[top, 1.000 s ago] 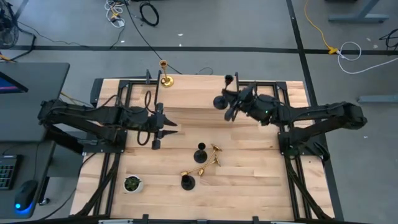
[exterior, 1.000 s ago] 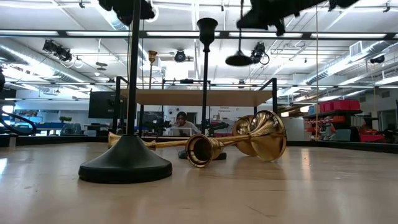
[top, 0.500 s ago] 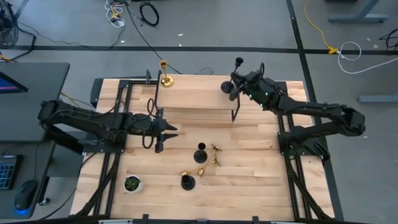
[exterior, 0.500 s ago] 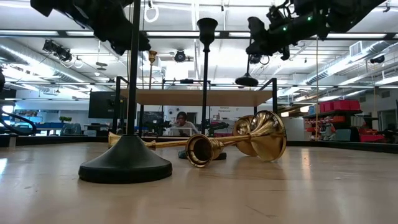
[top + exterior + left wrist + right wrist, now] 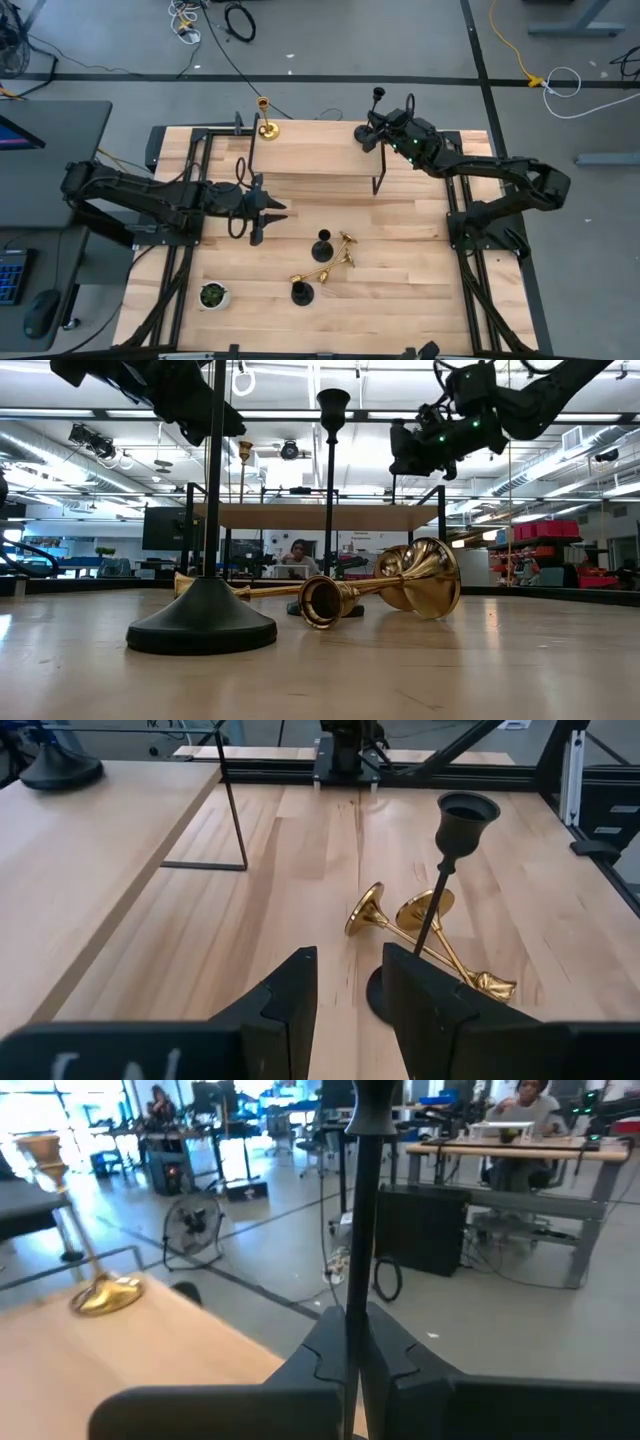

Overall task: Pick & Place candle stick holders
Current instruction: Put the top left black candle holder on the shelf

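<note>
Your right gripper (image 5: 385, 125) clamps black holder (image 5: 379, 97) stem, upright over shelf (image 5: 315, 157) one-o'clock corner for placing. Left gripper (image 5: 262, 211) parted, empty, nine o'clock of floor holders (image 5: 322, 246).

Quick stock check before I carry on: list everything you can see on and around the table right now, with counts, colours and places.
Black holders standing on table: two, black, centre and nearer the front.
Gold holders lying down: two, gold, crossed between the black ones.
Gold holder upright: one, gold, far left corner of raised shelf.
Black holder held: one, black, over shelf's right end.
Plant pot: one, white with green, front left.
Raised shelf: one, wood, table's far side.
Left gripper: fingers apart, empty, left of centre.
Right gripper: shut on black holder's stem.
</note>
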